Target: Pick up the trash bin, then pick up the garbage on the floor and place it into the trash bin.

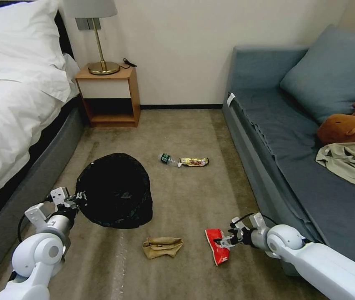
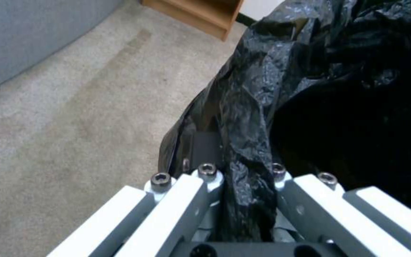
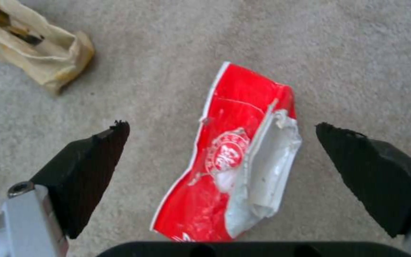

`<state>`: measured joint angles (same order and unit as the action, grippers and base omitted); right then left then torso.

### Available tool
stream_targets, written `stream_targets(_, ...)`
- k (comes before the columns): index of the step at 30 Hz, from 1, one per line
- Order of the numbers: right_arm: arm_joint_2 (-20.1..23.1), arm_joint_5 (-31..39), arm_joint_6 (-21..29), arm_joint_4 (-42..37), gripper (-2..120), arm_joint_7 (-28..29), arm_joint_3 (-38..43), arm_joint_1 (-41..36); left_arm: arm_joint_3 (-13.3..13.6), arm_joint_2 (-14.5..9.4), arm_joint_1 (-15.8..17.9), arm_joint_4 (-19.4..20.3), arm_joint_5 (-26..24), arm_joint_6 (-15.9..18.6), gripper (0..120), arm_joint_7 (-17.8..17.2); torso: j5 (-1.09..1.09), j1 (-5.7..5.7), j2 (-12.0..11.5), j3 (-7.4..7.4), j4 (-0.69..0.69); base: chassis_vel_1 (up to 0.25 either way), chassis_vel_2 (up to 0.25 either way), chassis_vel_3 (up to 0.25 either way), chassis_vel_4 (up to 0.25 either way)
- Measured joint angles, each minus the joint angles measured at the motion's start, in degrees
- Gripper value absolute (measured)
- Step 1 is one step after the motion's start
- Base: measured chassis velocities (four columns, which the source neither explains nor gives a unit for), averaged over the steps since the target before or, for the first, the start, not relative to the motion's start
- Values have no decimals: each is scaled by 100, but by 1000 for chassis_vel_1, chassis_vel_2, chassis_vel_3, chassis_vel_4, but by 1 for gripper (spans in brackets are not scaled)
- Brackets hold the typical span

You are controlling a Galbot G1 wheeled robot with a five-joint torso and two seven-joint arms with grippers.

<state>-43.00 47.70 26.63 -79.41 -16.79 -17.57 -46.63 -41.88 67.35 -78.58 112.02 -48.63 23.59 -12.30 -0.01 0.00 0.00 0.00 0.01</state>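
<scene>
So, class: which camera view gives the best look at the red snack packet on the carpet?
The right wrist view: the red snack packet lies large between the open right gripper fingers, its torn silver lining plain. The head view shows it smaller at the gripper's tips.

We can read no words or numbers anywhere. The red snack packet (image 3: 224, 160) bears a round white emblem with small marks inside it, but we cannot make them out. The small bottle (image 1: 168, 159) has a green label and the long gold-yellow wrapper (image 1: 194, 161) some dark printing, both too small for us to read.
</scene>
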Motion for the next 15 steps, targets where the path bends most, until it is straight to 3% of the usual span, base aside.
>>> stream_targets(15,-325,-166,-280,885,100,-384,-158,160,26,-115,56,-115,16,-48,3,55,0,0,0,0,-1,0,0,0,0)
